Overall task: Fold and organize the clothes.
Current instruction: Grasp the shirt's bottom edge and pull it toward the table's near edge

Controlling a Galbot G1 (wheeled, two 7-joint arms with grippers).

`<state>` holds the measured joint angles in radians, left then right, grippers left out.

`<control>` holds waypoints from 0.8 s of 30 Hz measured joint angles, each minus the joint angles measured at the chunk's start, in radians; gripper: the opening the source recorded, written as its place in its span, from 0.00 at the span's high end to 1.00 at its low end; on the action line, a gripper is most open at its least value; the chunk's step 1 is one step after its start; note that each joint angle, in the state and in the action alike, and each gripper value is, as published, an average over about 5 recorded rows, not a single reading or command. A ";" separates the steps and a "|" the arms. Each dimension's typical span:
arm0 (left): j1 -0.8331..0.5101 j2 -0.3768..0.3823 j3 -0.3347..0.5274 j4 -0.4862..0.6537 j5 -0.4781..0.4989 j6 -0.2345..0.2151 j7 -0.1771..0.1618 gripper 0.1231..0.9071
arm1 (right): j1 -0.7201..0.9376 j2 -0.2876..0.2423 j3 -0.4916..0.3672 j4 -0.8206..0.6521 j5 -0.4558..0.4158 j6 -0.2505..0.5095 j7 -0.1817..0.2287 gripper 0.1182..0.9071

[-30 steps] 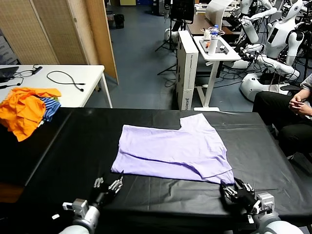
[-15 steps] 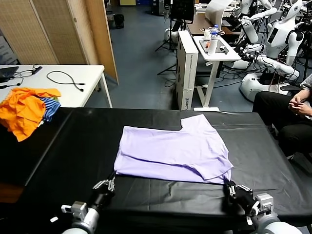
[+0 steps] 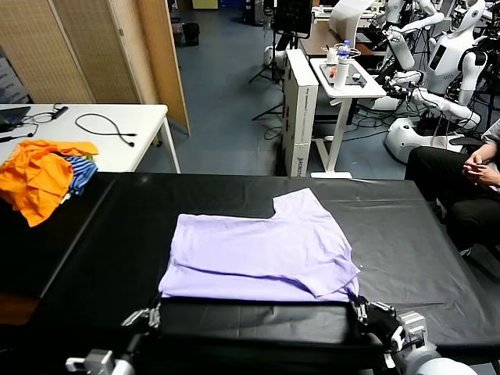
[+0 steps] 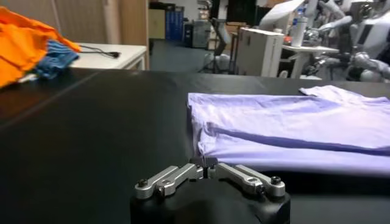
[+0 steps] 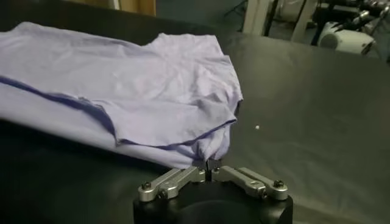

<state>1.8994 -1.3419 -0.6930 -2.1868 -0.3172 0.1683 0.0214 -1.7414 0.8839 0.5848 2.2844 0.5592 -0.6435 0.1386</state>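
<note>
The clothes are one pale lavender T-shirt point(image 3: 258, 250), lying folded on the black table point(image 3: 109, 234) with one sleeve pointing away from me. Its near edge lies close to the table's front edge. My left gripper point(image 3: 148, 319) is at the shirt's near left corner, and in the left wrist view it point(image 4: 206, 165) is shut with the corner of the T-shirt point(image 4: 292, 122) at its tips. My right gripper point(image 3: 358, 312) is at the near right corner. In the right wrist view it point(image 5: 207, 165) is pinched on a bunched tip of the T-shirt point(image 5: 122, 79).
A bright orange garment point(image 3: 35, 176) and a blue-striped cloth point(image 3: 80, 170) lie at the table's far left. Behind them is a white table point(image 3: 144, 117) with a black cable point(image 3: 109, 125). A seated person point(image 3: 469, 180) is at the right. Other robots stand beyond.
The T-shirt has slid toward me and a little to the left, its near edge now straighter. Both grippers have drawn back toward the table's front edge with its corners.
</note>
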 joint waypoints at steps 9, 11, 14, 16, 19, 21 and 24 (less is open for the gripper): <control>0.018 -0.018 0.000 -0.015 0.008 0.066 -0.028 0.77 | -0.083 0.017 0.054 0.087 0.032 -0.055 0.022 0.08; 0.021 -0.016 -0.004 -0.021 0.006 0.085 -0.042 0.63 | -0.108 0.025 0.072 0.116 0.046 -0.057 0.025 0.03; 0.023 -0.013 -0.021 -0.036 -0.005 0.124 -0.065 0.39 | -0.127 0.032 0.104 0.154 0.083 -0.046 0.021 0.00; 0.015 -0.011 -0.042 -0.051 -0.027 0.163 -0.080 0.22 | -0.117 0.030 0.121 0.169 0.115 -0.033 0.012 0.00; -0.011 0.003 -0.085 -0.077 -0.073 0.230 -0.093 0.05 | -0.065 0.013 0.129 0.170 0.162 -0.015 0.004 0.00; -0.037 0.019 -0.110 -0.092 -0.096 0.266 -0.094 0.01 | -0.006 -0.005 0.122 0.154 0.197 -0.014 0.007 0.00; -0.090 0.054 -0.124 -0.103 -0.116 0.309 -0.099 0.00 | 0.100 -0.036 0.103 0.117 0.244 -0.024 0.011 0.00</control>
<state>1.8091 -1.2874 -0.8167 -2.2895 -0.4337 0.4773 -0.0779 -1.6418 0.8477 0.6882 2.4012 0.8029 -0.6674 0.1499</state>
